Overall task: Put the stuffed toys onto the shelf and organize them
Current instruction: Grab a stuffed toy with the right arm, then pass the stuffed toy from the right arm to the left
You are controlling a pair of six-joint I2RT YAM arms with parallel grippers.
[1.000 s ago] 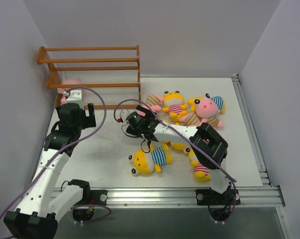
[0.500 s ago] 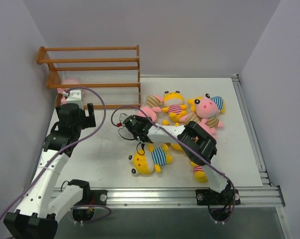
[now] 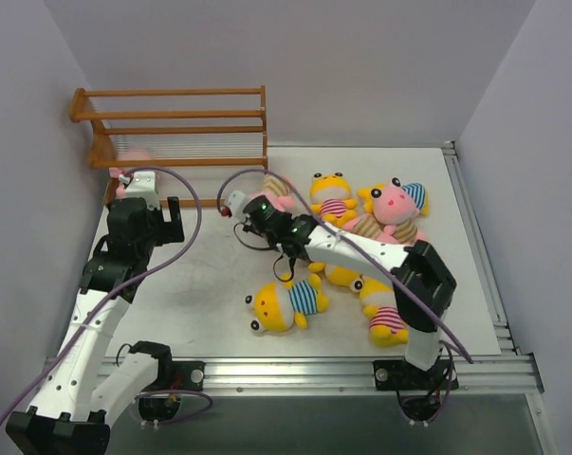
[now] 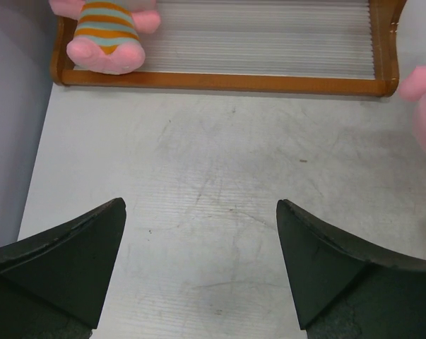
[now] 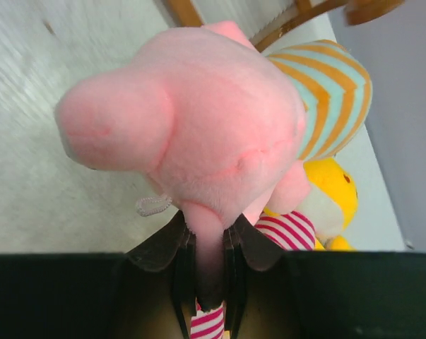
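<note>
My right gripper (image 3: 264, 216) (image 5: 207, 261) is shut on a thin limb of a pink stuffed toy (image 3: 279, 192) (image 5: 198, 120) in a tan-striped shirt, held off the table just right of the shelf (image 3: 181, 118). A second pink toy (image 3: 129, 159) (image 4: 107, 32) sits at the left end of the shelf's lowest tier. My left gripper (image 3: 141, 188) (image 4: 200, 268) hangs open over bare table in front of that tier (image 4: 220, 81), with nothing between its fingers. The held toy (image 4: 424, 106) shows at the right edge of the left wrist view.
On the table lie a yellow toy in pink stripes (image 3: 333, 201) (image 5: 329, 201), a pink toy, a yellow toy in blue stripes (image 3: 286, 303) and another yellow one in pink stripes (image 3: 385, 318). Walls stand close at the left and back.
The right gripper went from open to shut on the pink toy and carried it up and toward the shelf, its elbow swinging right. The left arm has stayed still.
</note>
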